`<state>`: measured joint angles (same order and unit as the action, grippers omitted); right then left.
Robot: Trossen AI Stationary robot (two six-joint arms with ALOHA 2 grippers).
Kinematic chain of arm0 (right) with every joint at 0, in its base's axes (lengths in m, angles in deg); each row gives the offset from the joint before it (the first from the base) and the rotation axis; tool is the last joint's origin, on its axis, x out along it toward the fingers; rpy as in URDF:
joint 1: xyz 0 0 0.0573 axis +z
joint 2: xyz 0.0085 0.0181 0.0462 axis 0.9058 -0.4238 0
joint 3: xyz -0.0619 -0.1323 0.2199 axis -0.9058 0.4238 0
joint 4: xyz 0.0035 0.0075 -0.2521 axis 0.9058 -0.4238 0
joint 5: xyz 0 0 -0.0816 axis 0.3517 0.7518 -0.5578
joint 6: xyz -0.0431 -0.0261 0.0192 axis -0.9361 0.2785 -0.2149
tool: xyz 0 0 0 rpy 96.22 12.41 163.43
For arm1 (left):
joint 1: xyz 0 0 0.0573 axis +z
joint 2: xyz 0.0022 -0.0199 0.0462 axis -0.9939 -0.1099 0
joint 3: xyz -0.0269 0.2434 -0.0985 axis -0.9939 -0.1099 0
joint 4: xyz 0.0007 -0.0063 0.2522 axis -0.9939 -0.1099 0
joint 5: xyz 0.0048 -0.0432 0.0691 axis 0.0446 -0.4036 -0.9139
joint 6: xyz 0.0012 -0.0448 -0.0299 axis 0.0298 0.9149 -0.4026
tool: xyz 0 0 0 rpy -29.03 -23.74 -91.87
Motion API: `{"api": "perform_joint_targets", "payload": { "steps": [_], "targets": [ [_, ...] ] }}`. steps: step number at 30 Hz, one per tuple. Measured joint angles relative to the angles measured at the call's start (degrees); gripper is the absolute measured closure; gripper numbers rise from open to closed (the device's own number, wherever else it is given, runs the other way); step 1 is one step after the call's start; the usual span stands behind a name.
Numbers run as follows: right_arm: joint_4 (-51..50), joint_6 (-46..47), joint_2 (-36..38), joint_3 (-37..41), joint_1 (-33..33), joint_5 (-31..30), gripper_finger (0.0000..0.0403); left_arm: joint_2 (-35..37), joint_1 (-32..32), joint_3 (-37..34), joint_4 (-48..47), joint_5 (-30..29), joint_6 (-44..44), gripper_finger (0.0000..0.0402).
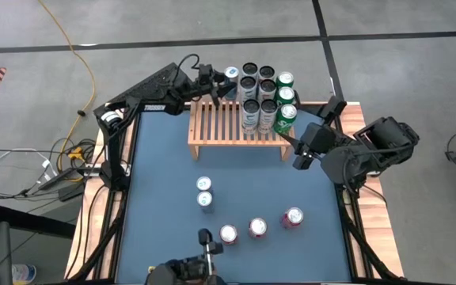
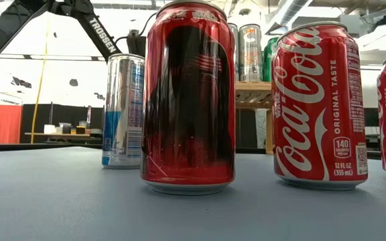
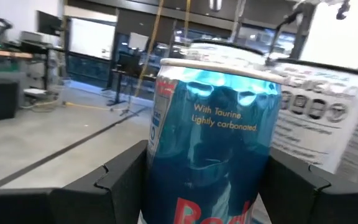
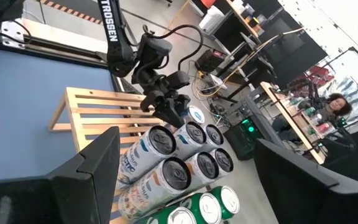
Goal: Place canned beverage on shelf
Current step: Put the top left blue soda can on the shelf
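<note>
Blue can (image 3: 213,143) sits clamped inside left end effector (image 1: 222,85).

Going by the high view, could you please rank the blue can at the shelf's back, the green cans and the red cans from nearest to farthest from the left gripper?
1. Blue can: between the left gripper's fingers, behind the shelf.
2. Green cans: shelf's right end.
3. Red cans: table's near side.

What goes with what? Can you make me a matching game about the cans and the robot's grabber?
1. blue can
2. green cans
3. red cans
4. right gripper

A. standing on the table, off the shelf
B. between the left gripper fingers
C. at the shelf's right end
D. open and empty, by the shelf's right front corner

Pairs: 1-B, 2-C, 3-A, 4-D
</note>
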<state>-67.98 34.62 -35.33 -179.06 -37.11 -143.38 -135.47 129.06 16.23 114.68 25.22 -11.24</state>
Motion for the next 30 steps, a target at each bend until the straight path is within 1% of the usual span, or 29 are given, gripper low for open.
{"api": "perform_joint_targets", "payload": {
  "steps": [2, 5, 8, 12, 18, 21, 25, 27, 30],
  "targets": [
    [0.0, 0.0, 0.0, 0.0, 0.0, 0.0, 0.0088, 0.0, 0.1, 0.0, -1.0, -1.0, -1.5, 0.0158],
    [0.0, 0.0, 0.0, 0.0, -0.4, 0.0, 0.0088, 0.0, -0.1, 0.0, -1.3, -0.9, -2.0, 0.0158],
    [0.0, 0.0, 0.0, 0.0, -1.0, 0.0, 0.0088, 0.0, -0.7, 0.0, -1.7, -1.0, -4.2, 0.0158],
    [0.0, 0.0, 0.0, 0.0, -1.4, 0.6, 0.0088, 0.0, -0.8, 0.0, -2.2, -0.8, -3.7, 0.0158],
    [0.0, 0.0, 0.0, 0.0, -1.4, 1.3, 0.0088, 0.1, 0.0, 0.0, -2.4, 1.8, -2.9, 0.0158],
    [0.0, 0.0, 0.0, 0.0, -1.4, 1.3, 0.0088, 0.1, 0.1, 0.0, -2.4, 4.7, -4.2, 0.0157],
    [0.0, 0.0, 0.0, 0.0, -1.4, 1.3, 0.0088, 0.1, 0.4, 0.0, -1.3, 9.2, -4.3, 0.0134],
    [0.0, 0.0, 0.0, 0.0, -1.4, 1.3, 0.0088, 0.1, 0.7, 0.0, -1.2, 9.5, -4.4, 0.0115],
    [0.0, 0.0, 0.0, 0.0, -1.4, 1.3, 0.0088, 0.1, 1.3, 0.0, -1.3, 9.4, -2.2, 0.0093]
  ]
}}
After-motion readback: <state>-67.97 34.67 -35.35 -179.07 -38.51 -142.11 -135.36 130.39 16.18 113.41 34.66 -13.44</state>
